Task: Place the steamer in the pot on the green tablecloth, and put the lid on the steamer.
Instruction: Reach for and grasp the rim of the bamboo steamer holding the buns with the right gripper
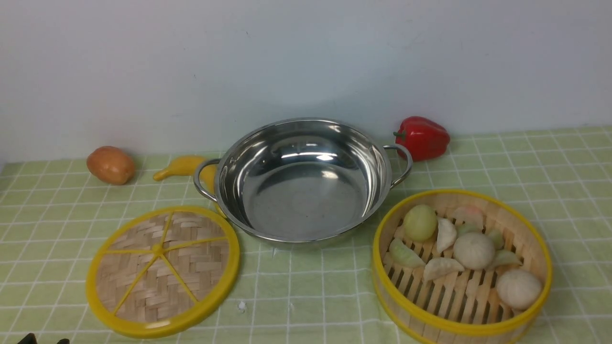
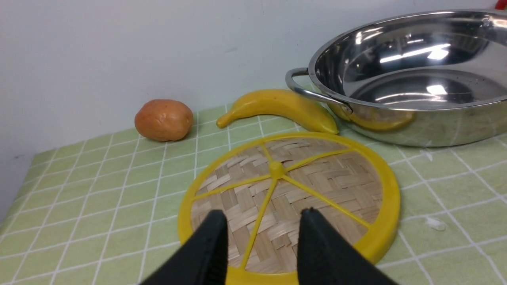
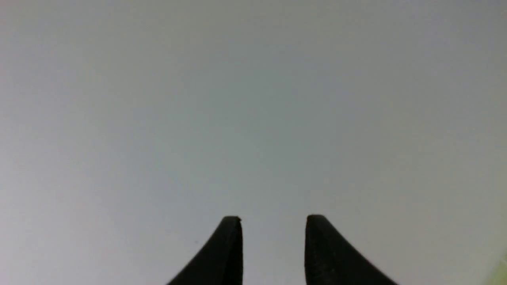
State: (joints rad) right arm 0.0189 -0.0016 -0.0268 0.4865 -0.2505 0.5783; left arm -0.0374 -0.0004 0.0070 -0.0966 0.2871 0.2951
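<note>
My left tool (image 2: pixel 263 211) sat with its two black fingers (image 2: pixel 210 253) parted, gripping nothing, angled down a bit. Right tool (image 3: pixel 273 216) looked the same, jaws apart and empty. The front cam only caught a black sliver of the left arm (image 1: pixel 28 339) at the bottom edge.

Front, left wrist share the lid (image 1: pixel 162 271) (right wrist faces wall (image 3: pixel 253 99)).
</note>
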